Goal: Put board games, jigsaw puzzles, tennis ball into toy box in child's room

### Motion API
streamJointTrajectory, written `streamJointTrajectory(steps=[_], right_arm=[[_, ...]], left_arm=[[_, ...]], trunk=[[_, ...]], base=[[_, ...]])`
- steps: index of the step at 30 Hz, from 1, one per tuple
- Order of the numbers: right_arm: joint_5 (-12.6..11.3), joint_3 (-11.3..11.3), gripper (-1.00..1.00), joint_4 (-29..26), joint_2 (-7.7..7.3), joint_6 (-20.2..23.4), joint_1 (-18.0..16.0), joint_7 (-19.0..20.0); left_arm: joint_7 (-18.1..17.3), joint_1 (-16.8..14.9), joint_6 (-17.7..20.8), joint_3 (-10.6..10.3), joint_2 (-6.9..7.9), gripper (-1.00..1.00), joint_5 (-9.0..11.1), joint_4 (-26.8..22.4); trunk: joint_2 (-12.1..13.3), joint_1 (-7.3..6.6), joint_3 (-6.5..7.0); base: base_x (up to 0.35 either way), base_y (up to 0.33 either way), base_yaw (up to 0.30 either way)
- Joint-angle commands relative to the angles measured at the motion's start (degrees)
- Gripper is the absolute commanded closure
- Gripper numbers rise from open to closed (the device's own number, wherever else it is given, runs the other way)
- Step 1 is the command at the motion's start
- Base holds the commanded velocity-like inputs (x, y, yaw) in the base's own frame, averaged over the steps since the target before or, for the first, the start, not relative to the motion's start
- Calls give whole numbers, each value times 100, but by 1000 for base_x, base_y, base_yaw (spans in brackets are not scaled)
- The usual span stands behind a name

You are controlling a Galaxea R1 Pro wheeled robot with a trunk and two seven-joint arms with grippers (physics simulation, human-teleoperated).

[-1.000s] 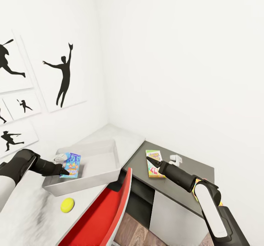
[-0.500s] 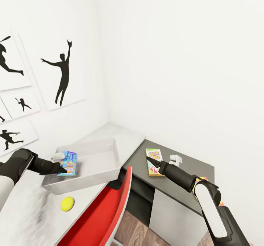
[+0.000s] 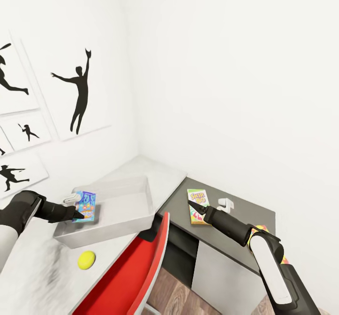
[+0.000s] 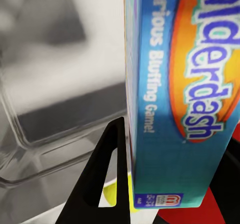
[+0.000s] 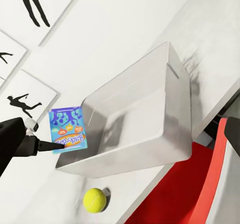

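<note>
Head view, left gripper (image 3: 80, 213): at lower left, fingers clamped on the blue board game (image 3: 85, 200), which stands upright over the near-left rim of the toy box (image 3: 136, 211).
Head view, tennis ball (image 3: 86, 259): yellow, on the pale tabletop (image 3: 155, 171), just below the box.
Head view, right gripper (image 3: 190, 204): over the dark tabletop (image 3: 245, 214) at centre right, tip at the second board game (image 3: 198, 205) lying flat; cannot tell if its fingers are parted or closed.
Head view, chair (image 3: 136, 277): red, bottom centre.
Left wrist view, blue board game (image 4: 185, 98): fills the right half, pinched by the dark fingers (image 4: 105, 179); toy box (image 4: 45, 114) at left.
Right wrist view, toy box (image 5: 145, 119): centre frame, blue board game (image 5: 69, 130) at its left end, held by the left gripper (image 5: 60, 145).
Right wrist view, tennis ball (image 5: 94, 200): low, just outside the box.
</note>
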Motion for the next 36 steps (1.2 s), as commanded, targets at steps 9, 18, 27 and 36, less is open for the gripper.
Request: streamJointTrajectory(steps=[9, 18, 27, 36], right_arm=[[4, 0, -100, -3, -3, 20, -6, 11], [1, 0, -100, -3, -3, 20, -6, 11], [1, 0, -100, -3, -3, 20, -6, 11], [4, 0, -100, -3, -1, 20, -6, 11]], left_arm=[[-49, -5, 31, 29, -15, 100, -96, -4], [-42, -5, 26, 3, -21, 100, -110, -4], [-40, -5, 19, 2, -24, 100, -111, -4], [-40, -5, 5, 2, -25, 100, -111, -4]], trunk=[[-13, 4, -47], [-13, 4, -81], [-13, 4, -124], [-13, 4, -198]], base=[[0, 0, 0], [0, 0, 0], [0, 0, 0], [0, 0, 0]])
